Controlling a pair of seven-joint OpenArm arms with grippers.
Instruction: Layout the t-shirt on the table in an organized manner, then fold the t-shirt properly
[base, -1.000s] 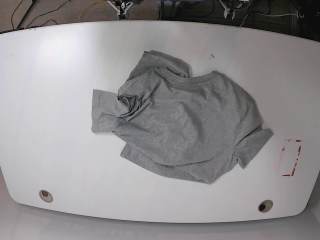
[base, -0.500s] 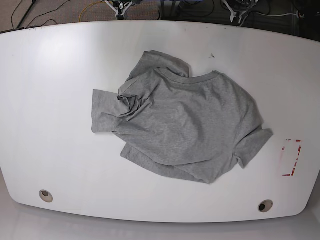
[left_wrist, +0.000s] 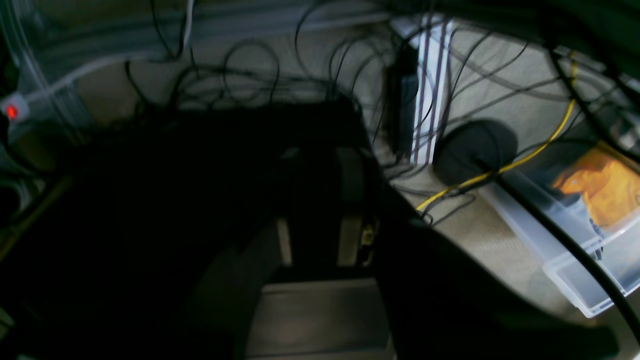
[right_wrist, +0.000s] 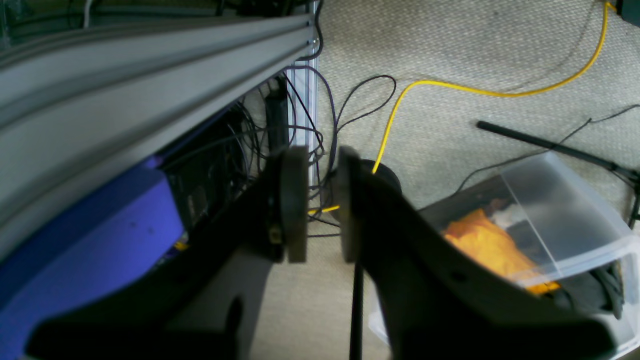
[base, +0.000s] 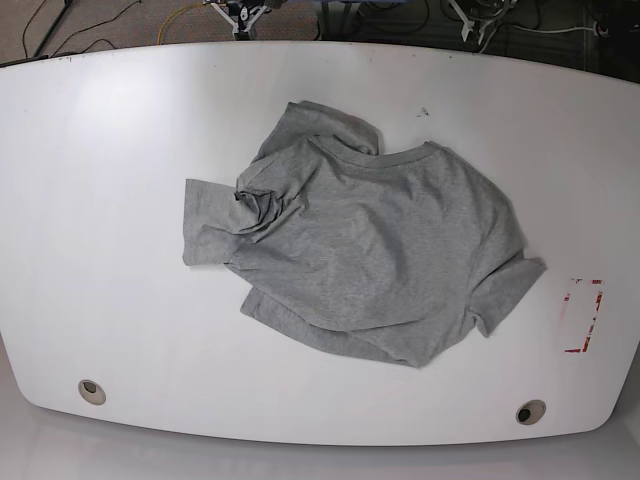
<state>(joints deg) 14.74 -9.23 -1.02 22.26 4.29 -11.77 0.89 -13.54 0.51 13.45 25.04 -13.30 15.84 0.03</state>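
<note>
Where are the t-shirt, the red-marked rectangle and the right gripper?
t-shirt (base: 385, 250): base view, middle of the grey body.
red-marked rectangle (base: 583, 316): base view, its white inside.
right gripper (right_wrist: 322, 207): right wrist view, gap between fingertips.

The white table (base: 100, 150) has rounded corners and a glossy top. A grey t-shirt (base: 370, 250) lies crumpled near its middle, collar toward the far edge, one sleeve bunched. Two round grommet holes sit near the front edge, one (base: 91, 391) by each front corner. A red-marked rectangle (base: 582, 317) lies beside the right edge.
</note>
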